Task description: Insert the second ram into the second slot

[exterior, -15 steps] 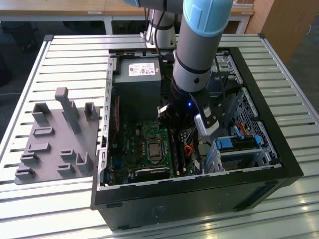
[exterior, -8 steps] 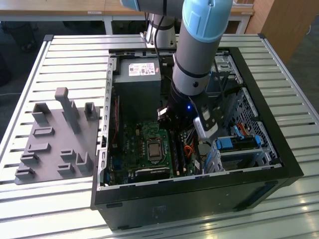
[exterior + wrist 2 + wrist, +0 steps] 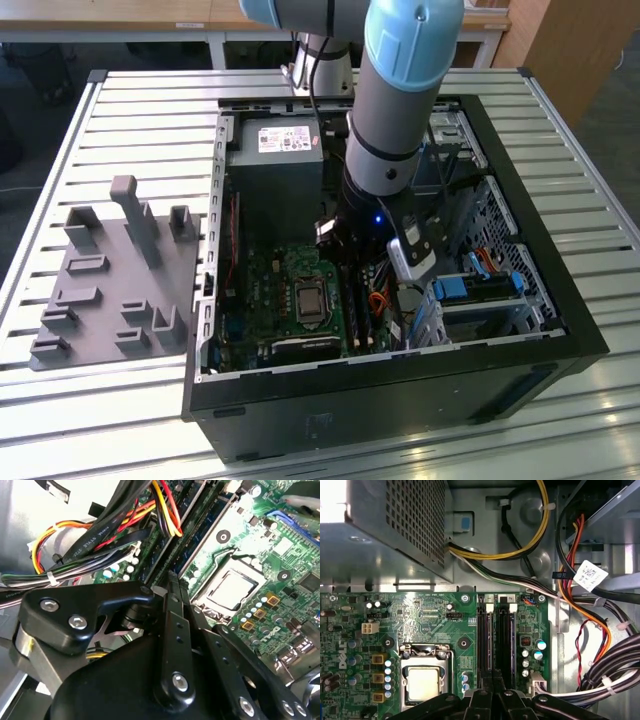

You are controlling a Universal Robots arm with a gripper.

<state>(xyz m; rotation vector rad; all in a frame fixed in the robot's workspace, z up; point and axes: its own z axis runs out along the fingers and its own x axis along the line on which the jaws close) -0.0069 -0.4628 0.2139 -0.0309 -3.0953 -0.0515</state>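
Observation:
Two long memory slots lie side by side on the green motherboard, one (image 3: 485, 635) beside the other (image 3: 506, 635), just beyond my fingertips. A thin bluish stick, the second ram (image 3: 197, 527), stands on edge along the slots in the second wrist view. I cannot tell how deep it sits. My gripper (image 3: 493, 682) hovers low over the near end of the slots with its black fingers (image 3: 172, 597) pressed together and nothing visible between them. In the exterior view the gripper (image 3: 358, 285) reaches down inside the open computer case, beside the processor socket (image 3: 308, 300).
Bundles of black, yellow, orange and red cables (image 3: 580, 605) run close beside the slots. The grey power supply box (image 3: 395, 530) sits beyond the board. Blue drive bays (image 3: 480, 290) fill the case at the exterior view's right. A grey fixture plate (image 3: 110, 280) lies outside the case.

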